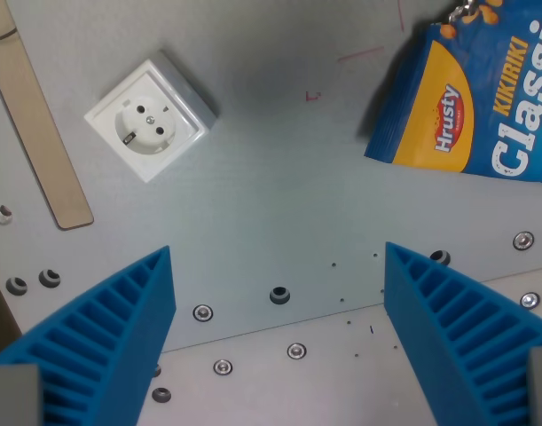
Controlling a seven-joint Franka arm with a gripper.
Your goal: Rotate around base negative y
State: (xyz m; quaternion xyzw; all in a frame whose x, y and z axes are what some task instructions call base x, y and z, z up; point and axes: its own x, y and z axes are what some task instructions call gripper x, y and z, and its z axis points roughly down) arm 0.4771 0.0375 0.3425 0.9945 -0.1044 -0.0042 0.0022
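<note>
Wrist view: claw (279, 266) spread wide, two blue ribbed fingers (102, 337) at bottom corners, nothing between them, touching nothing. Below: grey bench (279, 177) with screws and holes. White socket (149, 115) at upper left, well apart from claw. Wooden strip (35, 124) along the wrist view's left edge. Blue snack bag (475, 98) at upper right, partly cut off by frame.
</note>
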